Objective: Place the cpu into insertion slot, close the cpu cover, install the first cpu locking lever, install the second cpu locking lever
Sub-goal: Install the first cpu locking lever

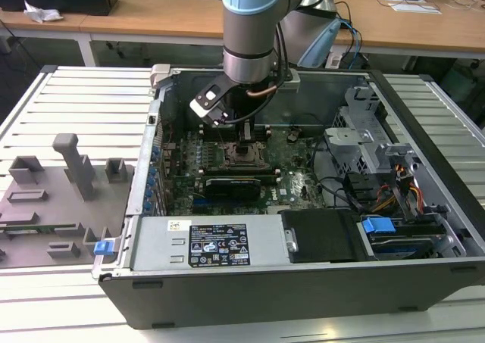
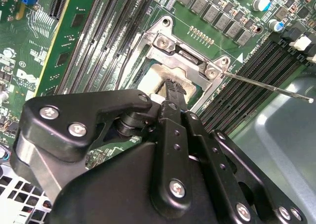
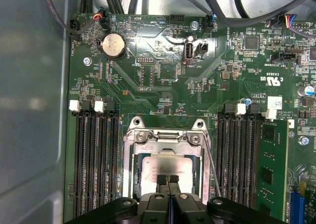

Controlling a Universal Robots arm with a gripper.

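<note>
1. Far to the exterior view's left of the insertion slot, outside the case, I see the grey fixture tray. It's well apart and not in play.
2. The case wall stands between that tray and the slot and closes off that side.
3. The memory slots run in banks along both flanks of the slot, just beside its frame. That leaves little sideways room, so access is from above.
4. The cpu sits in the slot, silver top up and flat as far as I can see. I judge the placing step done.
5. The cpu cover frames the chip, which shows through its window. It looks down over the slot, but I can't confirm it's flush.
6. The gripper hangs straight over the slot. Its fingertips are pressed together with nothing between them, at the chip's edge. I can't tell whether they're touching or just above it. My read is that closed tips make a narrow pusher that fits the window.
7. The locking lever is a thin wire. It juts free from the slot's corner out over the memory bank and isn't hooked, so it's a snag risk beside the fingers.
8. To the exterior view's right of the slot, the drive cage is well apart.
</note>
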